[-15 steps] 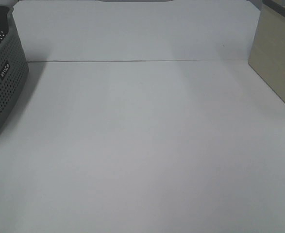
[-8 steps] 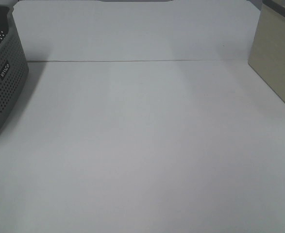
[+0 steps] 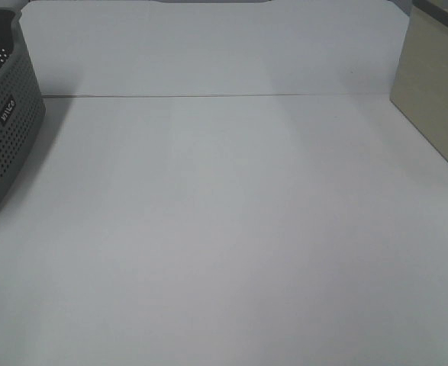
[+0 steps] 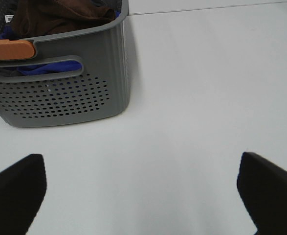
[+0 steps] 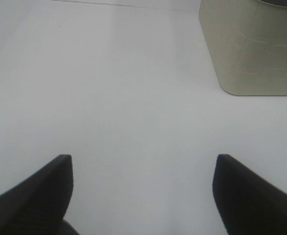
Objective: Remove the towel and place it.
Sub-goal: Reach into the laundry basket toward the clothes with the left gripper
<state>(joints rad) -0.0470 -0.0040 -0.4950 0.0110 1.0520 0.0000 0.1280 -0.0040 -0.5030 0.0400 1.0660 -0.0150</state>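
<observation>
The towel [image 4: 60, 14], dark reddish-brown and plush, lies bunched inside the grey perforated basket [image 4: 79, 73], with a small white label showing at its edge. The basket also appears at the left edge of the high view [image 3: 6, 130], where the towel is hidden. My left gripper [image 4: 143, 188] hovers over bare table in front of the basket, open and empty. My right gripper [image 5: 142, 188] is open and empty over the white table, apart from everything. Neither gripper shows in the high view.
Blue cloth [image 4: 50, 67] shows through the basket's handle slot, under an orange handle [image 4: 9, 49]. A beige container [image 5: 253, 49] stands at the right, also seen at the high view's right edge [image 3: 437, 84]. A white backboard [image 3: 208, 46] rises behind the table.
</observation>
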